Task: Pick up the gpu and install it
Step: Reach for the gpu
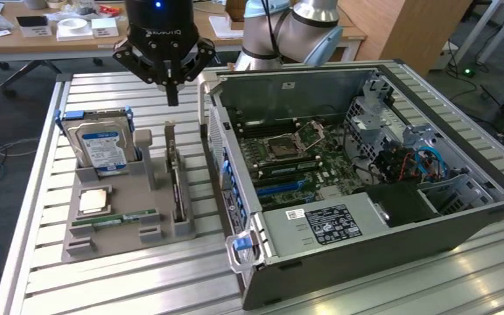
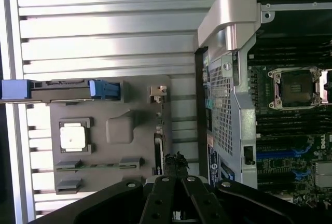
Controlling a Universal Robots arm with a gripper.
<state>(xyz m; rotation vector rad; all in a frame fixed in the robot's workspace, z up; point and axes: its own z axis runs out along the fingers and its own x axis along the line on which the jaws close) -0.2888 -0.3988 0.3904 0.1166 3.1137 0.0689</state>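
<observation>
The gpu (image 1: 176, 178) stands on its long edge in a slot of the grey holder tray (image 1: 112, 244), black face sideways, silvery bracket at the far end. My gripper (image 1: 172, 98) hangs in the air above the card's far end, fingers shut together to a point, with nothing between them. In the wrist view the gpu (image 2: 157, 141) appears edge-on as a thin strip on the tray (image 2: 119, 130), and the gripper (image 2: 176, 163) tips sit just beside its near end. The open computer case (image 1: 357, 170) lies to the exterior view's right of the tray, its motherboard (image 1: 296, 157) exposed.
A blue-labelled hard drive (image 1: 103, 147) stands in the tray's far corner, with a silver CPU (image 1: 92, 201) and a green RAM stick (image 1: 116, 218) lying nearer. Blue expansion slots (image 1: 283, 190) show on the motherboard. The case's side wall (image 1: 221, 157) rises close beside the gpu.
</observation>
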